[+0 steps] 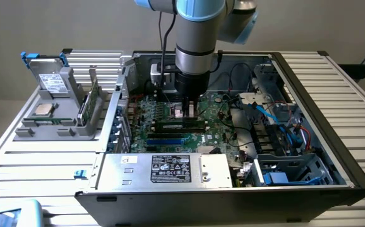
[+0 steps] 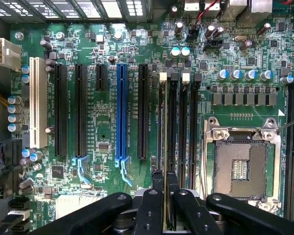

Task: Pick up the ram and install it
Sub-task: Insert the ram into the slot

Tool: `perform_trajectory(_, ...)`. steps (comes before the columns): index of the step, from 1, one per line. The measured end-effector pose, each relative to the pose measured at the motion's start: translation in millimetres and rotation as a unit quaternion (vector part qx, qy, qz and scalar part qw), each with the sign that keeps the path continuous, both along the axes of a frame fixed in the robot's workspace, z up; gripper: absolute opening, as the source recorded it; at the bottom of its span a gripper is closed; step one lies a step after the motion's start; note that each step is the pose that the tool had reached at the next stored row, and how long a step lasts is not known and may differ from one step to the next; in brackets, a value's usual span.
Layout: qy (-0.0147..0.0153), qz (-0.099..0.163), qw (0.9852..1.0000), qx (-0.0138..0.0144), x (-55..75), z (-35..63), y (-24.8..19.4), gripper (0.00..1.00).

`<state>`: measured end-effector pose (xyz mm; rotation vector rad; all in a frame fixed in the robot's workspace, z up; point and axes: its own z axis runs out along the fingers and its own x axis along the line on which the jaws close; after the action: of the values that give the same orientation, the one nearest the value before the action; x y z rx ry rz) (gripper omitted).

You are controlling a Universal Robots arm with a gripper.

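- On the exterior view's left, a grey holder (image 1: 56,128) stands on the slatted bench (image 1: 31,161);
- mid-frame, the arm (image 1: 198,47) reaches down into the open computer case (image 1: 337,142), over its motherboard (image 2: 100,122);
- the jaws stand nearly closed, pinching the ram (image 2: 165,210) edge-on, lined up with 1 memory slot (image 2: 162,122) beside the CPU socket (image 2: 240,166)

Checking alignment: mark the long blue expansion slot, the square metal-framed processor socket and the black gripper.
Blue slot (image 2: 121,112): wrist view, mid-length.
Processor socket (image 2: 240,169): wrist view, centre.
Gripper (image 2: 164,175): wrist view, between fingertips.
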<state>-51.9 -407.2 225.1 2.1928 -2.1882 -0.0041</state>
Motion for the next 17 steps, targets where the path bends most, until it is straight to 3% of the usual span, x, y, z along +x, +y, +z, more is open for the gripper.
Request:
perform_trajectory(8, -0.0039, 0.000, 1.0000, 0.0000, -0.2, -2.3, 0.0, 0.15)
perform_trajectory(14, -0.0043, 0.000, 1.0000, 0.0000, -0.3, -2.5, 0.0, 0.15)
perform_trajectory(16, -0.0043, 0.000, 1.0000, -0.0001, -0.3, 1.4, 0.1, 0.16)
perform_trajectory(17, -0.0043, 0.000, 1.0000, -0.0003, -0.3, 3.9, 0.0, 0.23)
